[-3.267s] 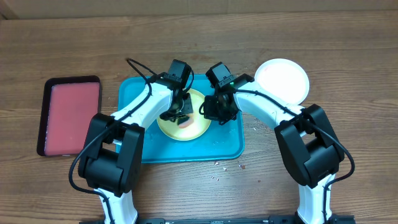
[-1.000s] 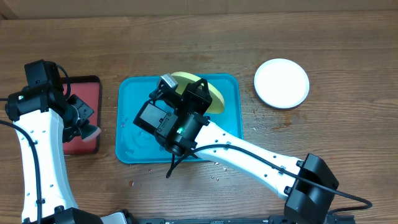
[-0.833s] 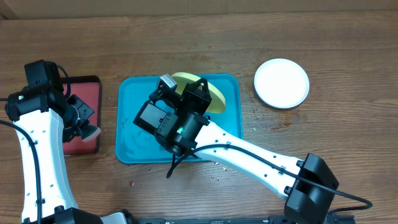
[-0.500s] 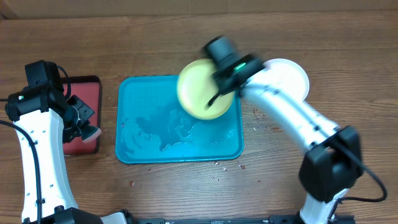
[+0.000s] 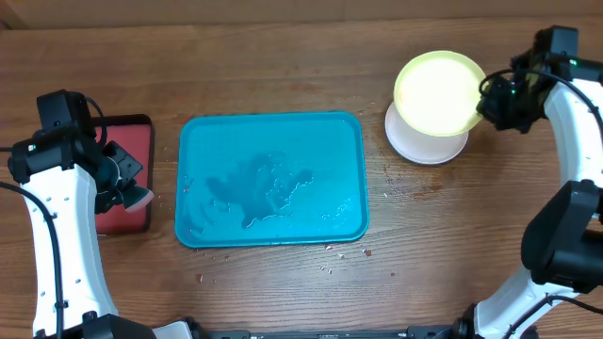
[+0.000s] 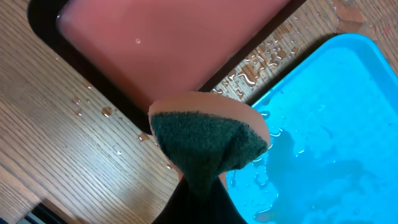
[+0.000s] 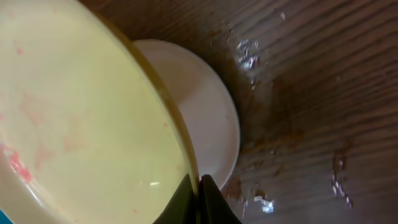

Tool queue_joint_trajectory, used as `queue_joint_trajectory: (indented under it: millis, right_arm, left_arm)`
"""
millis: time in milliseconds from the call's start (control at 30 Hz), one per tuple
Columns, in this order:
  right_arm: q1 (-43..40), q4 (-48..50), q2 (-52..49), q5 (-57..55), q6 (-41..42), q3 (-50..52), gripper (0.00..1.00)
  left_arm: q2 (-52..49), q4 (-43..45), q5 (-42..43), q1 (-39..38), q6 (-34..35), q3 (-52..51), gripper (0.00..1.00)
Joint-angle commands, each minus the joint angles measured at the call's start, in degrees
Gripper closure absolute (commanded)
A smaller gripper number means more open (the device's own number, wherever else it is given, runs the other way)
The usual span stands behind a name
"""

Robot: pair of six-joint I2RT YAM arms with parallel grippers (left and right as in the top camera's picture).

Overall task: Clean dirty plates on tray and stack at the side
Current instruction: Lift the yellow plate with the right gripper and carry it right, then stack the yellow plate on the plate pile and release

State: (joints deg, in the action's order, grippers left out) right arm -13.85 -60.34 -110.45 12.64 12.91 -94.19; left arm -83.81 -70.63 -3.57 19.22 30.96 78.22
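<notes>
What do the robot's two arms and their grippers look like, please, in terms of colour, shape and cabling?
Both the left arm and the right arm have smooth, rounded white link shells with bulky black joint housings. A thin black cable runs loosely along each. The left gripper and right gripper are black, with slim dark fingers. No markings are legible.

Green-faced sponge (image 6: 208, 140) near a dark-rimmed red tray (image 6: 174, 43) on wooden table (image 5: 283, 56).

Tray (image 5: 217, 151): glossy wet plastic. Table (image 5: 283, 66): matt grained wood (droplets at tray's 9 o'clock). Sponge (image 6: 208, 140): rough fibrous face. Yellow-green plate (image 5: 438, 89): smooth plastic.
</notes>
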Motion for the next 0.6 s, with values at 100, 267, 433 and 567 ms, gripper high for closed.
queue_joint_trajectory:
  millis: [100,267,433,567]
  right_arm:
    - [0.2,7.3,-0.2,0.1,0.5,8.7,0.96]
    - [1.5,8.3,-0.2,0.6,0.7,10.9,0.51]
    - [2.7,5.9,4.1,5.5,0.7,10.8,0.32]
    - [5.0,2.7,12.1,6.3,0.6,10.8,0.26]
  left_arm:
    - [-0.1,0.2,0.6,0.2,-1.4,-0.2,0.96]
    - [-0.1,0.4,0.6,0.2,-1.4,-0.2,0.96]
    - [-0.3,1.9,-1.0,0.3,-1.1,-0.7,0.96]
    - [-1.3,5.5,-1.3,0.3,-1.1,-3.2,0.95]
